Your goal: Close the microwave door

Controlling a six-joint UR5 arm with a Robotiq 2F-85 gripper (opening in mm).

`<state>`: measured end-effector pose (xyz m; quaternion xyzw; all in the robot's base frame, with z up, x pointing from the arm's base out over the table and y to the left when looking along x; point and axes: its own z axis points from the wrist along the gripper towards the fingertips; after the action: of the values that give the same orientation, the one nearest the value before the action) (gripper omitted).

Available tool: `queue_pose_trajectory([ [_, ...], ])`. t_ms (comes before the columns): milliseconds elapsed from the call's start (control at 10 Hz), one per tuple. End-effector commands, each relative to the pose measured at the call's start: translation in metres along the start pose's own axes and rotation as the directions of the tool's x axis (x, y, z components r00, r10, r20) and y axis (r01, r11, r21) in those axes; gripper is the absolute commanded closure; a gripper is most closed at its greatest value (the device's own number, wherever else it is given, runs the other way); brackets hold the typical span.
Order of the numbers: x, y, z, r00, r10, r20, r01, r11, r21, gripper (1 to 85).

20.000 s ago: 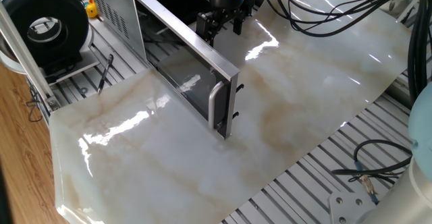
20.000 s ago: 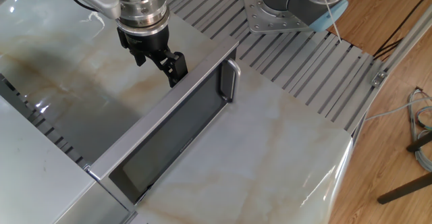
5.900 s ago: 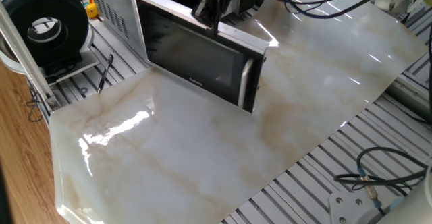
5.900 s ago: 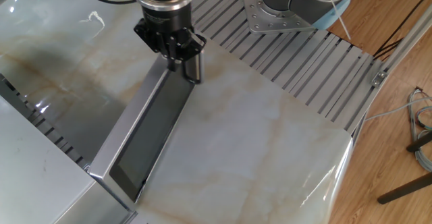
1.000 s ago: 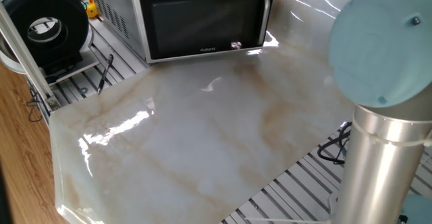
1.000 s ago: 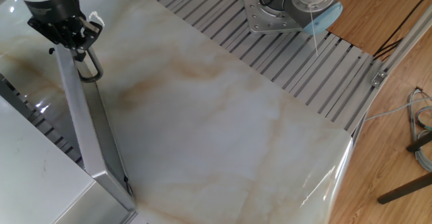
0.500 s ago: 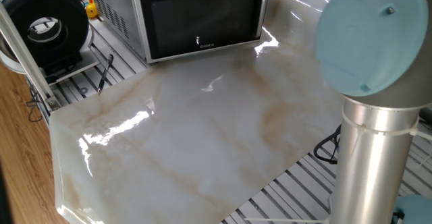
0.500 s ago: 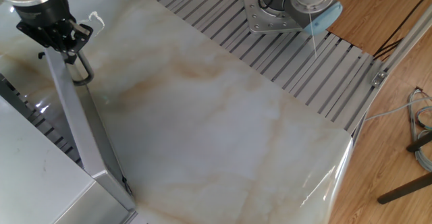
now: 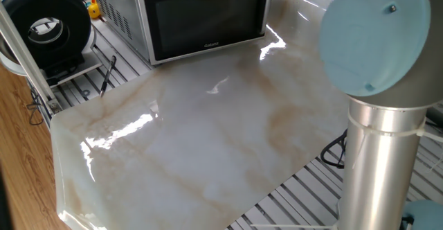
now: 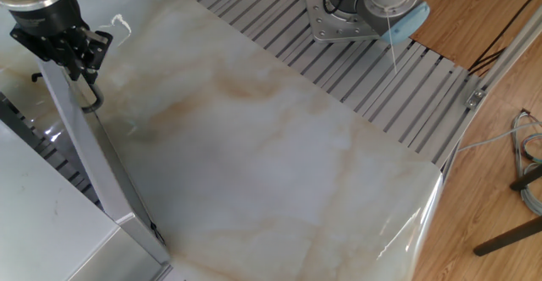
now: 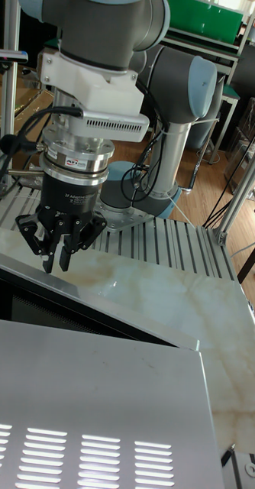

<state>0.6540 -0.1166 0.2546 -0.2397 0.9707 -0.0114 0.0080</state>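
Up in the top middle of one fixed view: the microwave door (image 9: pixel 204 19), ajar, at an angle to the front of the microwave (image 9: pixel 118 8). Still partly open. Not clicked in yet.

Right above the door's top edge, in the left middle of the tall fixed view: the gripper (image 11: pixel 57 265), fingers (image 11: pixel 49 262) partly open, pinching nothing. In the upper left of the other fixed view, right next to the door's handle (image 10: pixel 89 97).

What could go wrong:
- Might pop back open if not clicked shut when the gripper goes away.
- Might snag the handle on the way up and tug the door open again, being so close to it.
- Might slide the whole microwave on the shiny table (image 9: pixel 208 140) if pushed too hard.

Only one box to hold things here, the microwave. Dark glass, so no telling what is inside.

Further out, at the upper left of one fixed view: a round black and white spool (image 9: pixel 45 29). At the right edge: the big grey arm (image 9: pixel 377 43).
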Motion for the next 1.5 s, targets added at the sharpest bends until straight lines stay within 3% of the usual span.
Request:
queue_pose_trajectory([
  [0,-0.005,0.006,-0.001,1.0,0.001,0.021,0.0,1.0,-0.025,53.7],
  [600,0.003,0.007,-0.013,0.999,0.038,0.001,-0.038,0.999,0.001,53.7],
  [1400,-0.005,0.015,-0.026,0.999,0.051,-0.003,-0.051,0.999,-0.005,54.3],
])
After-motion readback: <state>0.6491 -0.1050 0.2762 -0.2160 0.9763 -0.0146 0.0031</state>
